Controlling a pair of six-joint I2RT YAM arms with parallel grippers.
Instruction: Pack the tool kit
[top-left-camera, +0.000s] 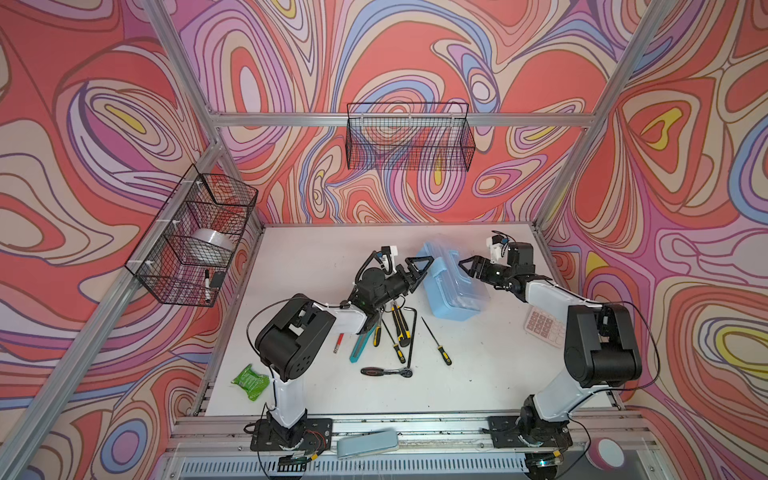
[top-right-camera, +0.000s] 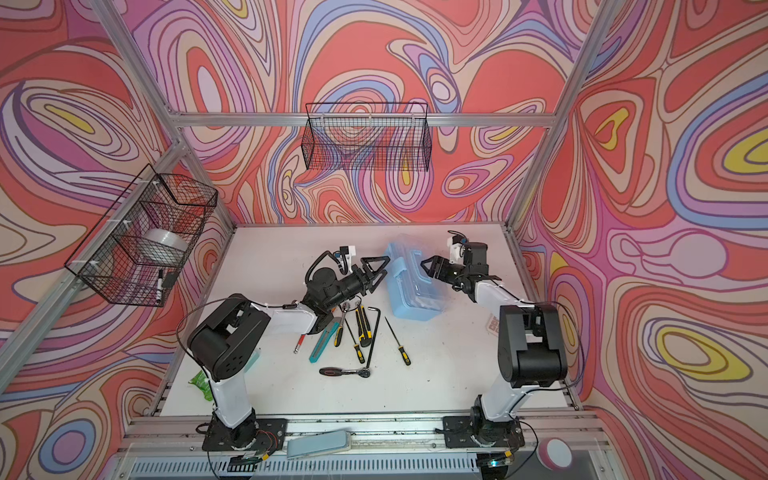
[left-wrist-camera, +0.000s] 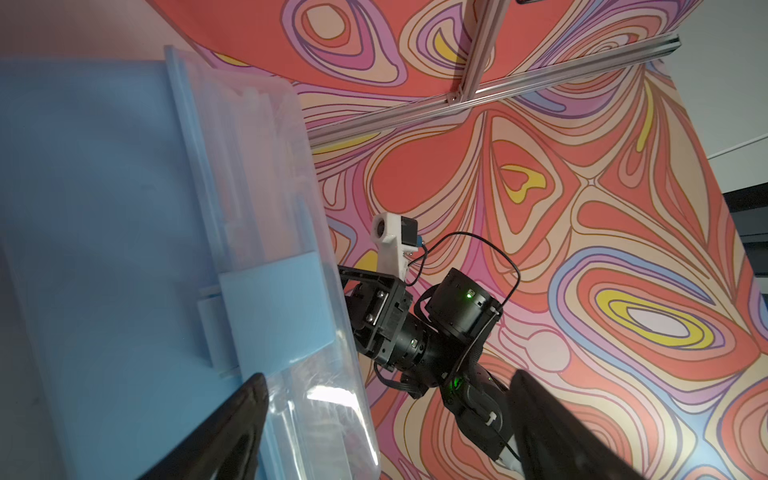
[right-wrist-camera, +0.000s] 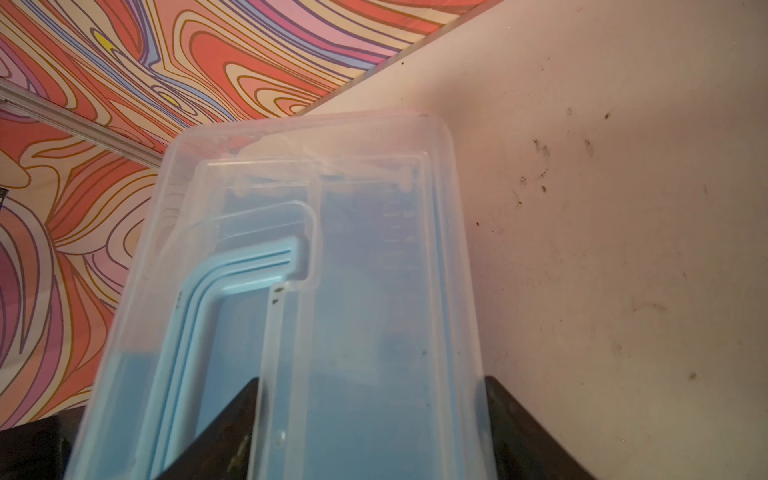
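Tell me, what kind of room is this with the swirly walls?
Probably a robot practice booth in a lab. Two robot arms are bolted to a rail in front of a white table, a metal frame edges the swirly walls, and tools lie beside a blue case.

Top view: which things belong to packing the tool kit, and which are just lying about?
For the job: case, screwdrivers, knives, hex key, ratchet.
Just lying about: calculator, green packet, pedal, tape roll.
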